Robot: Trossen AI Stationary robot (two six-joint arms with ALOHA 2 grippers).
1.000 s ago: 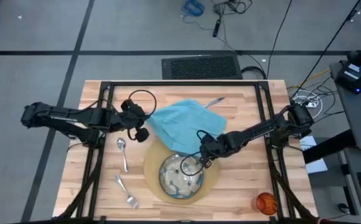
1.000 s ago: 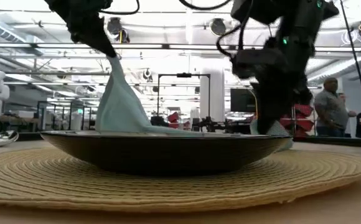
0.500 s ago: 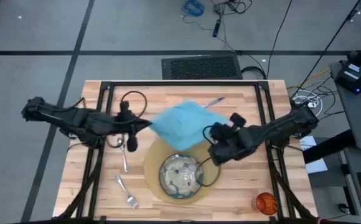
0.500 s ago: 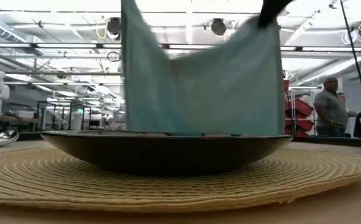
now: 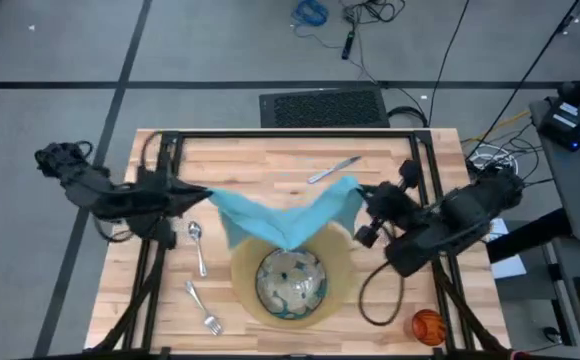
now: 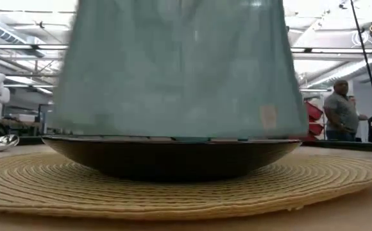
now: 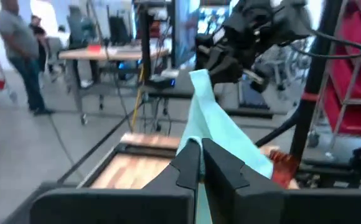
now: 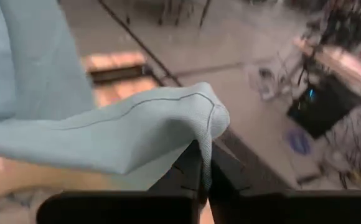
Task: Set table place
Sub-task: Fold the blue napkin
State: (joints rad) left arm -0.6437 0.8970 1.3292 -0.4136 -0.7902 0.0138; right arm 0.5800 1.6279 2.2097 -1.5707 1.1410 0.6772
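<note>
The teal cloth napkin (image 5: pixel 282 215) hangs stretched in the air above the counter (image 5: pixel 270 160), sagging in a soft V over the far edge of the speckled grey dish (image 5: pixel 291 281). The left gripper (image 5: pixel 198 193) pinches one corner and the right gripper (image 5: pixel 363 203) pinches the opposite one. The dish sits on a round woven placemat (image 5: pixel 343 285). A spoon (image 5: pixel 197 245) and fork (image 5: pixel 202 309) lie left of it, a knife (image 5: pixel 332 169) beyond, and an orange cup (image 5: pixel 427 326) at the near right.

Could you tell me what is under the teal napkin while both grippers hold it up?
The napkin hangs stretched between the left gripper and right gripper. Beneath its sagging middle lie the far edges of the placemat and dish. Table beneath it is hidden.
</note>
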